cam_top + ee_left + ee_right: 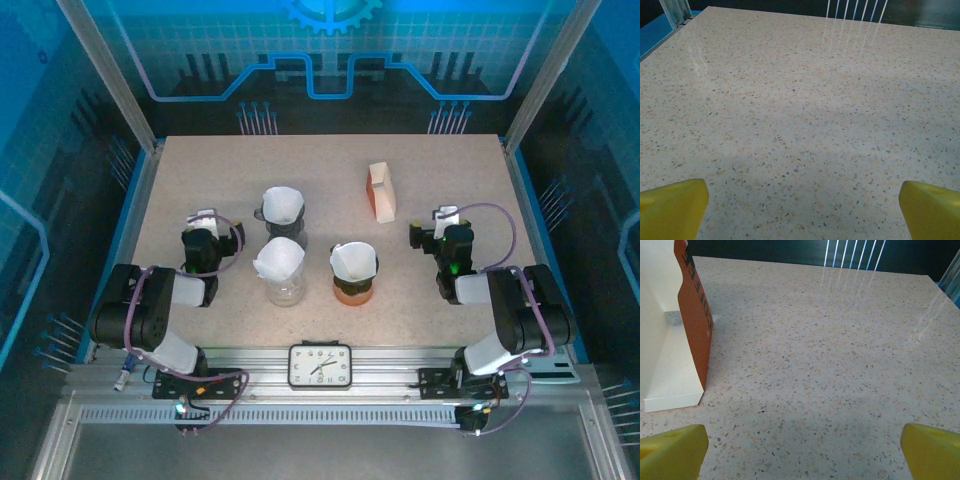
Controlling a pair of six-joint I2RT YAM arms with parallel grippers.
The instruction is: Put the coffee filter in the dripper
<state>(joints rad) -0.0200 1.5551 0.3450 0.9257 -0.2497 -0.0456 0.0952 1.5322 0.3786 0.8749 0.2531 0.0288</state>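
Three drippers stand mid-table, each with a white paper filter in it: a dark one (282,208) at the back, a clear glass one (280,268) in front of it, and an orange one (354,270) to the right. My left gripper (204,220) rests left of the drippers, open, its yellow fingertips (672,207) wide apart over bare table. My right gripper (446,218) sits right of the orange dripper, also open, with yellow fingertips (930,450) spread and nothing between them.
An orange and white filter box (381,191) stands at the back right of the drippers, seen as the filter box (675,340) at the left of the right wrist view. A clock (320,365) sits at the near edge between the arm bases.
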